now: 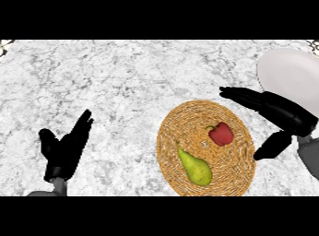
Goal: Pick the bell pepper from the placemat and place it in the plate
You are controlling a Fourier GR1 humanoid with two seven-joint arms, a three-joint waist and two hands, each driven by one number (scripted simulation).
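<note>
A green pear (195, 168) lies beside the red bell pepper (221, 133) on the woven placemat (172, 138); the right hand (274, 110), fingers spread and holding nothing, hovers between the placemat and the white plate (295, 78); the left hand (65, 147) rests open.

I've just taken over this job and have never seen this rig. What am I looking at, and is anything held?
There is one picture, taken from the robot's head looking steeply down at a marble counter. The black shapes are its two hands on grey forearms. The left hand rests open at lower left. The right hand is open beside a round woven placemat and holds nothing. On the placemat lie a red bell pepper and a green pear. A white plate sits at upper right.
</note>
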